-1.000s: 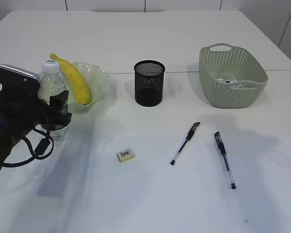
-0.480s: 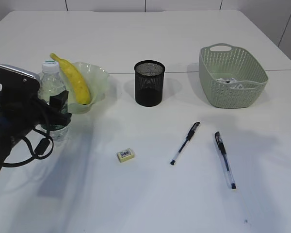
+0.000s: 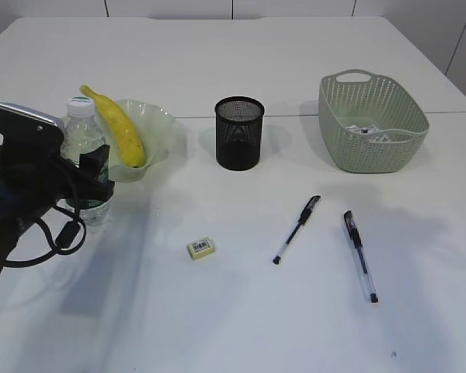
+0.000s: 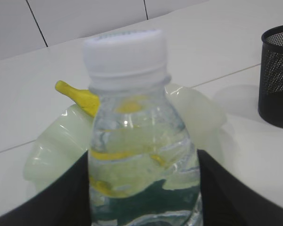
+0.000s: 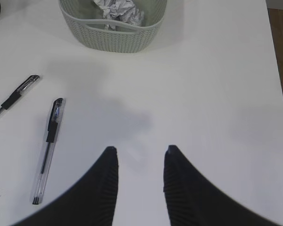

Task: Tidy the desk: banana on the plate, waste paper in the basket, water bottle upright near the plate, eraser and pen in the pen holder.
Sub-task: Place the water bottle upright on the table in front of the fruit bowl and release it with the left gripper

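**Bottle upright by plate, left gripper around it, nothing moving**

No change across the last second in the exterior view: arm, bottle and loose items all sit where they were. Left gripper (image 3: 93,175), left of frame, clasps the water bottle (image 3: 83,155), fingers on both flanks in the left wrist view. Bottle stands upright just beside the green plate (image 3: 161,124), which holds the banana (image 3: 120,128). Crumpled waste paper (image 5: 119,12) already lies in the basket (image 3: 373,148), upper right. Right gripper (image 5: 139,155) hangs part open and empty over bare table. Eraser (image 3: 200,248) and two pens (image 3: 297,228), (image 3: 359,255) lie lower centre, outside the mesh pen holder (image 3: 238,134). Likely next: let go of the bottle, then collect the stationery.
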Robot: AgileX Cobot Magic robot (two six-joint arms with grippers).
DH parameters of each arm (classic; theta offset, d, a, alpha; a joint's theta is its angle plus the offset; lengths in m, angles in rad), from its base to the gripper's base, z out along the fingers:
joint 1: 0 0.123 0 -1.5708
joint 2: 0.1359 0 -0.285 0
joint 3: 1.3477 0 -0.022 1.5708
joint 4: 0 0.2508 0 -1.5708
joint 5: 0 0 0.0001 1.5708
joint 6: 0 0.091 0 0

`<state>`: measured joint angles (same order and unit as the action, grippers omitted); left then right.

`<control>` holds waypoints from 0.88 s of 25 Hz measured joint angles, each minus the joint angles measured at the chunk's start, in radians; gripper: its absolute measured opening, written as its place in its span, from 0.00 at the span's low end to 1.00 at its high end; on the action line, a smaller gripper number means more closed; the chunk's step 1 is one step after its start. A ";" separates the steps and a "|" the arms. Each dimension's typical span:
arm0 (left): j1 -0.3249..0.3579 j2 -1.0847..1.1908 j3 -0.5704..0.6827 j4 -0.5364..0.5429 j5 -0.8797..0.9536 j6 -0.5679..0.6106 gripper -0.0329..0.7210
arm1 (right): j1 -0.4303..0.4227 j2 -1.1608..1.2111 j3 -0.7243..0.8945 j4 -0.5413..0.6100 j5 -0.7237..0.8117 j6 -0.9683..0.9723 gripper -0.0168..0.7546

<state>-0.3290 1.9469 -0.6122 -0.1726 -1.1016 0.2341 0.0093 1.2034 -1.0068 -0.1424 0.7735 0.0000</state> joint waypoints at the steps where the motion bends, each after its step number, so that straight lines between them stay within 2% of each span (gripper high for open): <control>1: 0.000 0.000 0.000 0.000 0.000 0.000 0.59 | 0.000 0.000 0.000 0.000 0.000 0.000 0.35; 22: 0.000 0.000 -0.002 -0.004 0.001 -0.002 0.59 | 0.000 0.000 0.000 0.000 0.000 0.000 0.35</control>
<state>-0.3290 1.9469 -0.6139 -0.1766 -1.1009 0.2320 0.0093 1.2034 -1.0068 -0.1424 0.7735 0.0000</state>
